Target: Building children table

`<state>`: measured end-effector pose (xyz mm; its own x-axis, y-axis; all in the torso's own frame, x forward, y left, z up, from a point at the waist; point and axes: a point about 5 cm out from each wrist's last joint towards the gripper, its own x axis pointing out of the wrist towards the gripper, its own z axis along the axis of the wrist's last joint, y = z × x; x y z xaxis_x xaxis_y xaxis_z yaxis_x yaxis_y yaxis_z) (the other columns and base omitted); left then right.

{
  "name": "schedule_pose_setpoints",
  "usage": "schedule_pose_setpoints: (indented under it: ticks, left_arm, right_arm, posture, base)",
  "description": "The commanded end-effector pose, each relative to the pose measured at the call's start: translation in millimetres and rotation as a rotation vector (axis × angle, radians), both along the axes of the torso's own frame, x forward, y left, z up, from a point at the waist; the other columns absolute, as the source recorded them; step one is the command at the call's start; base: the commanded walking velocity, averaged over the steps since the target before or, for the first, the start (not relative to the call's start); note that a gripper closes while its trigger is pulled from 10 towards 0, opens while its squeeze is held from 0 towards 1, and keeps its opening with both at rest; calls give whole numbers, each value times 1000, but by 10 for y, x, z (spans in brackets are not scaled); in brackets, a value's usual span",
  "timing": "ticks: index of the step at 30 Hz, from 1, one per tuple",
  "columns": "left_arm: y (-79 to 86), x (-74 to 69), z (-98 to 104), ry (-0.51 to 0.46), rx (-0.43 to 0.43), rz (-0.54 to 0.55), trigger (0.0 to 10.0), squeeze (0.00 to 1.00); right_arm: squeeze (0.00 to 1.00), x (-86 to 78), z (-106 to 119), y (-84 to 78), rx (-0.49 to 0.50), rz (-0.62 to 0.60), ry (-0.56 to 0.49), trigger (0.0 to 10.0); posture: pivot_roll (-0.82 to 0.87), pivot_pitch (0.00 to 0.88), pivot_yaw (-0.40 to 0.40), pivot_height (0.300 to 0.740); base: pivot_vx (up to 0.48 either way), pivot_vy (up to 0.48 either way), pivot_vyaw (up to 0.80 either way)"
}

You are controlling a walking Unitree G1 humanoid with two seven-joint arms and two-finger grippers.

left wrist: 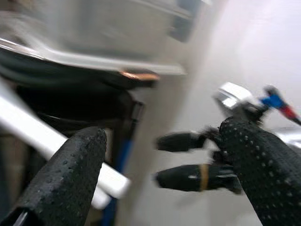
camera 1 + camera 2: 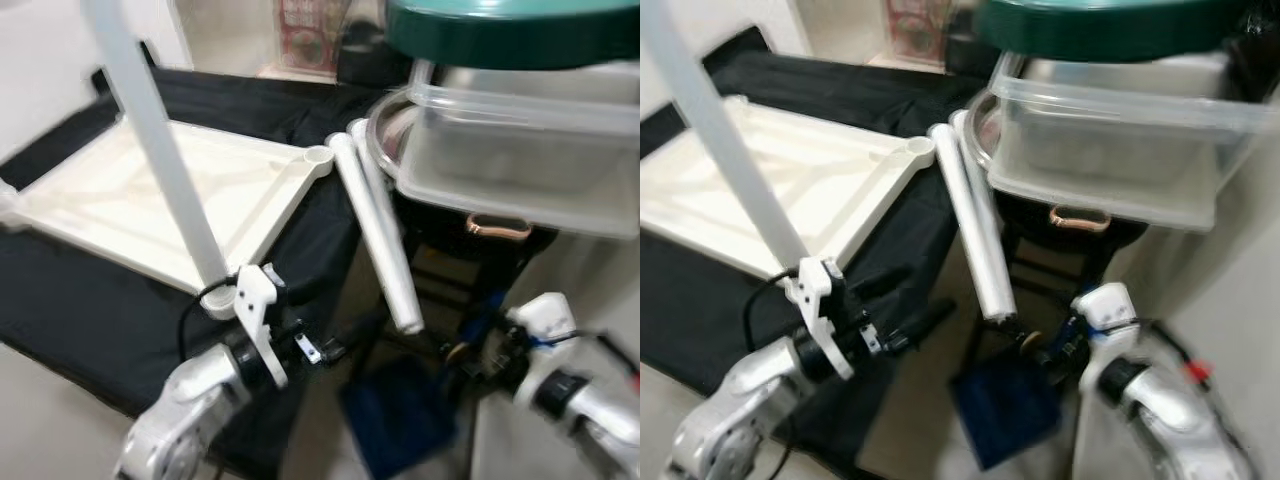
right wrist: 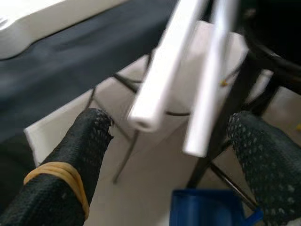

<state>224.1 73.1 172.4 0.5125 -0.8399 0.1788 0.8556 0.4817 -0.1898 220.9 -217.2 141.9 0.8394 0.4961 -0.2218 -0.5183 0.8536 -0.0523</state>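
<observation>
A white table top lies upside down on a black cloth. One white leg stands upright in its near corner. Two loose white legs lean side by side from the far corner socket down past the cloth's edge. My left gripper hovers low beside the upright leg's foot, open and holding nothing. My right gripper is open just below the loose legs' lower ends, which hang beyond its fingertips without touching them.
A clear plastic bin under a dark green lid stands on a black frame right of the loose legs. A blue object lies on the floor below them. A pale wall closes the right side.
</observation>
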Motion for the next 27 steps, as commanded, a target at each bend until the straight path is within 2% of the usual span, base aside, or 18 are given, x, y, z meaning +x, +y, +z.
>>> schedule_pose_setpoints:
  ticks: [1,8,11,18,22,24,26,27]
  left_arm:
    - [89,-3,-8,0,24,22,10000,0]
    - [88,2,-10,1,26,34,10000,0]
    - [107,30,-20,2,29,71,10000,0]
    - [124,68,-37,21,29,112,10000,0]
    - [126,114,-51,36,39,135,10000,0]
    - [126,114,-51,36,39,135,10000,0]
    - [114,142,-51,15,54,149,10000,0]
    - [110,154,-50,7,59,155,10000,0]
  right_arm:
    - [0,-50,46,-81,-145,61,10,10000]
    - [0,-60,29,-57,-223,123,9,10000]
    - [0,-73,9,-23,-329,190,5,10000]
    - [0,-57,2,-15,-351,202,0,10000]
    - [0,-17,7,37,-249,175,0,10000]
    - [0,-17,7,37,-249,175,0,10000]
    - [0,16,-11,145,-73,126,24,10000]
    - [0,35,-18,189,-26,110,28,10000]
  posture:
    - [-120,164,43,740]
    - [-121,169,42,740]
    - [-122,174,41,740]
    - [-120,178,30,740]
    - [-126,168,31,740]
    - [-126,168,31,740]
    - [-128,173,42,740]
    - [-128,173,42,740]
  base:
    - [0,0,0]
    - [0,0,0]
    - [0,0,0]
    - [0,0,0]
    - [0,0,0]
    - [0,0,0]
    - [0,0,0]
    - [0,0,0]
